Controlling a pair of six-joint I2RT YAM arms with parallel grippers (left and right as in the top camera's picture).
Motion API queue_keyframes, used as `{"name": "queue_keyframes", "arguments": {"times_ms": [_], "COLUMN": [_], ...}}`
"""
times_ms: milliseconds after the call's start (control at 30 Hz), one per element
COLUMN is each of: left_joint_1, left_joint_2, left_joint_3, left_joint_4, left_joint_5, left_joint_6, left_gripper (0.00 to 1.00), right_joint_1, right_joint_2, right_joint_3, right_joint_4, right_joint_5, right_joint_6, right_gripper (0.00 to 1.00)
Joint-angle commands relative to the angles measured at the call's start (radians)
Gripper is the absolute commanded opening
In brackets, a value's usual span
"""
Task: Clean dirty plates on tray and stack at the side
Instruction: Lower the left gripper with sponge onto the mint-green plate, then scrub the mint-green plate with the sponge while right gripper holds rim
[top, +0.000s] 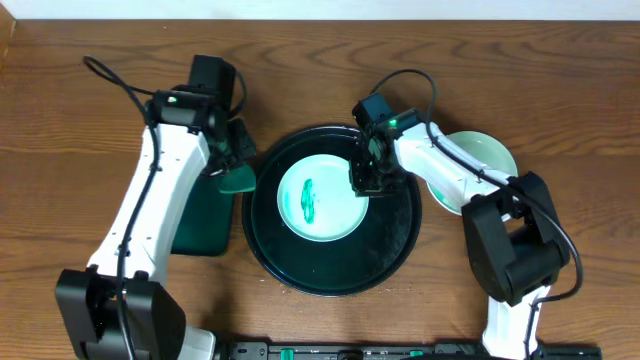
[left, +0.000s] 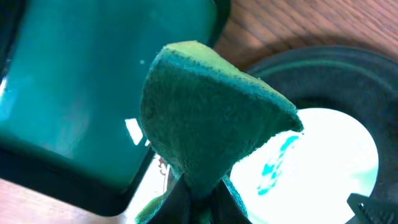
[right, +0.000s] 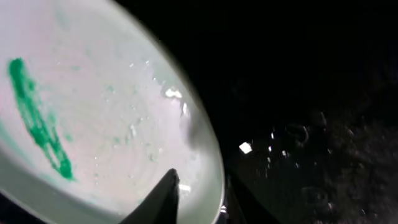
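On tray (top: 398, 250), green-smeared plate (top: 335, 215), right gripper (top: 365, 182) closing on its rim; left gripper (top: 236, 152) clamps sponge (left: 205, 118).

Two plates (top: 335, 205) (top: 490, 150), one round tray (top: 330, 270), one rectangular tray (top: 205, 225), one sponge (top: 238, 180).

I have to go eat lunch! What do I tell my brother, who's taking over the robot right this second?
Left gripper: shut on the green sponge, between the green rectangular tray and the black tray.
Right gripper: closing on the right rim of the dirty plate.
The dirty plate sits on the black tray, green smear not yet wiped.
Side plate: right of the tray, partly hidden; can't tell if it's more than one.
Done: at least one plate set aside.
Left: wipe this one, then stack it there.
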Motion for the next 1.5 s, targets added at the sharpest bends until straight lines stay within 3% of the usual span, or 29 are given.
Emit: {"name": "queue_keyframes", "arguments": {"times_ms": [0,133,333,367,500,967,1100,1133,1233,1333,1467], "left_joint_1": [-0.029,-0.077,-0.187,-0.230,-0.283,-0.288,-0.280,-0.279,-0.279,-0.278,-0.278], "left_joint_2": [0.013,0.013,0.014,0.014,0.039,0.297,0.296,0.296,0.295,0.295,0.295], "left_joint_3": [-0.034,-0.044,-0.132,-0.200,-0.272,-0.271,-0.248,-0.229,-0.211,-0.209,-0.209], "left_joint_4": [0.018,0.031,0.131,0.224,0.340,0.333,0.357,0.396,0.465,0.499,0.410], "left_joint_5": [-0.005,-0.004,0.017,0.091,0.108,0.145,0.221,0.383,0.515,0.441,0.060], "left_joint_6": [-0.024,-0.024,-0.061,-0.061,-0.057,-0.090,0.087,0.234,0.279,0.208,0.019], "left_gripper": [0.08,0.07,0.07,0.07,0.07,0.07,0.07,0.07,0.07,0.07,0.07], "right_joint_1": [0.003,0.003,-0.005,-0.005,-0.005,-0.005,-0.005,-0.005,-0.005,-0.006,-0.006], "right_joint_2": [0.048,0.066,0.070,0.070,0.070,0.070,0.070,0.070,0.070,0.070,0.070], "right_joint_3": [-0.010,-0.010,-0.010,-0.010,-0.010,-0.010,-0.010,-0.010,-0.010,-0.010,-0.010], "right_joint_4": [0.011,0.018,0.021,0.021,0.023,0.023,0.024,0.025,0.024,0.023,0.023], "right_joint_5": [-0.012,-0.024,-0.045,-0.045,-0.052,-0.053,-0.053,-0.053,-0.052,-0.052,-0.051], "right_joint_6": [0.010,0.010,-0.001,-0.001,-0.004,-0.005,-0.004,-0.004,-0.005,-0.005,-0.005], "right_gripper": [0.16,0.01,0.01,0.01,0.01,0.01,0.01,0.01,0.01,0.01,0.01]}}
